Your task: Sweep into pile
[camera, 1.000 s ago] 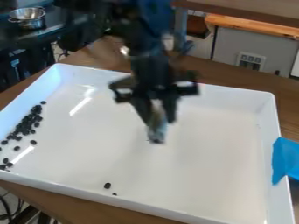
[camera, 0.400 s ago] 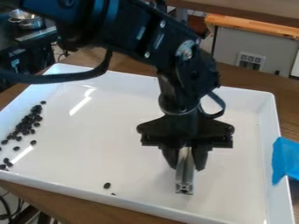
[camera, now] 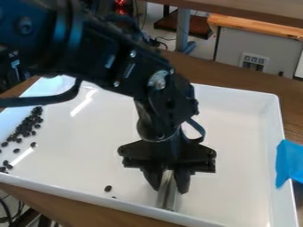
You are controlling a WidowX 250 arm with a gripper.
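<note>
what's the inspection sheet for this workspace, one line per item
surface: white tray on a wooden table
job's things: black beans loosely grouped along the tray's left side in the picture, a few scattered around; two stray beans near the front wall
clutter: blue material, likely tape, over the right rim
gripper: closed on an upright, slightly tilted metal bar, its lower end by the front wall; contact there unclear
cables: black cable looping beside the arm; floor cables behind the table
surroundings: grey cabinet under a wooden top
</note>
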